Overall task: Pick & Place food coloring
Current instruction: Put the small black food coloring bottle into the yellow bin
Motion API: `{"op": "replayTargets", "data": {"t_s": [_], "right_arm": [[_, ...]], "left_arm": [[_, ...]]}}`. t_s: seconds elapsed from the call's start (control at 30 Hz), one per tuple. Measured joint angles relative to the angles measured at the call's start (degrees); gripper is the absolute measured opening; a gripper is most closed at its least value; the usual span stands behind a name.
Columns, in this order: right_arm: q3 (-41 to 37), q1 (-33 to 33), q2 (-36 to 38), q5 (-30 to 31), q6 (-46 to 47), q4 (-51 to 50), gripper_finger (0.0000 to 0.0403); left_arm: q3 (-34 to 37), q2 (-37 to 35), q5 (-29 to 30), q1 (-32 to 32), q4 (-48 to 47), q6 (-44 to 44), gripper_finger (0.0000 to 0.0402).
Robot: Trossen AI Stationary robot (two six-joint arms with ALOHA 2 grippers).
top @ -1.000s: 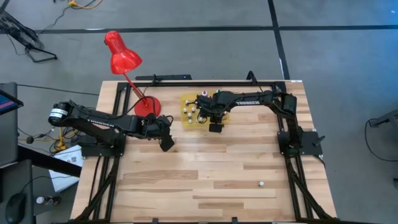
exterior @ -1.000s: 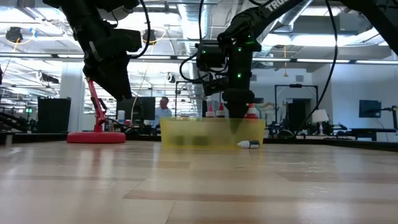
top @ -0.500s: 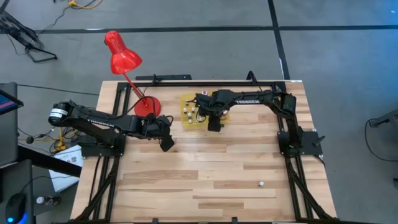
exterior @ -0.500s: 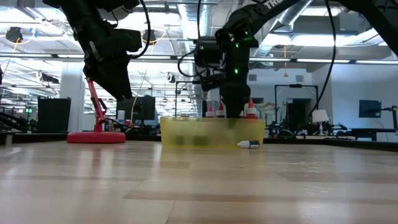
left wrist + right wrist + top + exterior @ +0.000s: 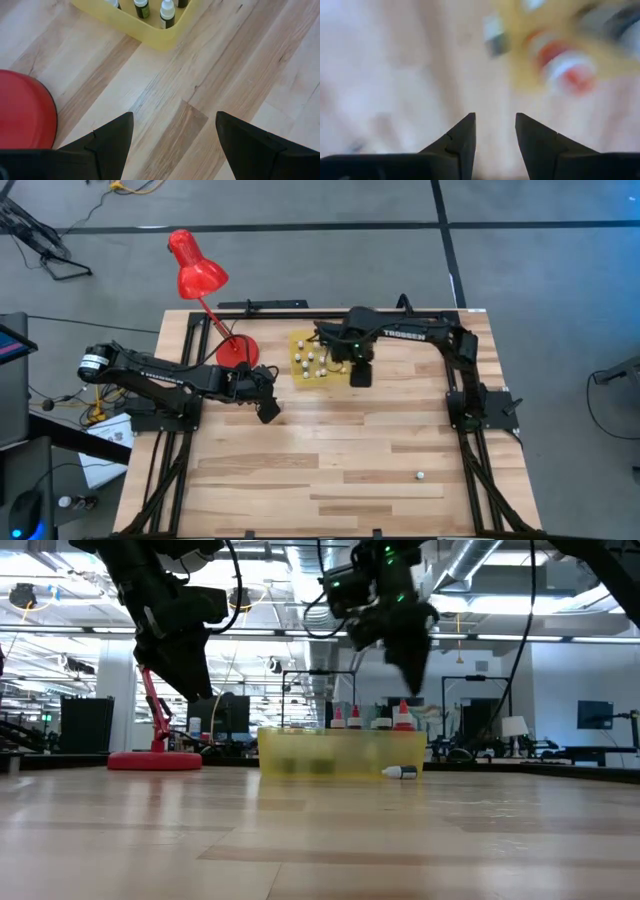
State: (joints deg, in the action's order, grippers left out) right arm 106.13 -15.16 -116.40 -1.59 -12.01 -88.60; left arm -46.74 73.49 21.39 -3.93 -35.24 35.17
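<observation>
right gripper (image 5: 360, 373): up by the tray (image 5: 296, 375), fingers a bit apart, holding nothing | left gripper (image 5: 172, 135): wide open, waiting | bottles (image 5: 310, 362): most in tray, one (image 5: 421, 476) far off | tip: go to that one, come down slow, squeeze its middle

right wrist view all motion blur, bottles (image 5: 565, 62) just red-white smears. left wrist view cuts lamp base (image 5: 22, 117) and yellow tray (image 5: 150, 30) at the edges. stray bottle (image 5: 421, 476) in high view only a whitish dot, colour unreadable. right arm covers the tray's right edge.
</observation>
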Motion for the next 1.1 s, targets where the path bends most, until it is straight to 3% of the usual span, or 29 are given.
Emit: {"op": "replayTargets", "data": {"t_s": [0.2,0.33,0.47,0.73,0.9,1.1], "right_arm": [[-5.6,2.0,6.78,-18.79,-1.02,-1.47,0.0125],[-12.93,5.09,14.2,-24.09,0.84,0.73,0.0124],[-22.15,10.31,22.77,-24.56,8.92,6.49,0.0124],[-39.95,25.46,34.91,-23.95,36.44,22.47,0.0125],[-45.49,34.78,36.56,-21.54,50.97,26.91,0.0135],[-45.79,41.54,33.71,-17.52,63.12,28.49,0.0162]], "left_arm": [[0.0,0.02,0.19,0.01,0.02,-0.01,0.0277],[0.0,0.02,0.48,0.01,0.2,0.02,0.0277],[0.0,0.02,0.58,-0.01,0.24,-0.01,0.0277],[0.0,0.02,1.96,0.0,1.17,-0.01,0.0277],[0.02,0.02,1.97,-0.01,3.57,0.01,0.0277],[0.02,0.02,2.09,0.01,8.3,0.49,0.0277]]}}
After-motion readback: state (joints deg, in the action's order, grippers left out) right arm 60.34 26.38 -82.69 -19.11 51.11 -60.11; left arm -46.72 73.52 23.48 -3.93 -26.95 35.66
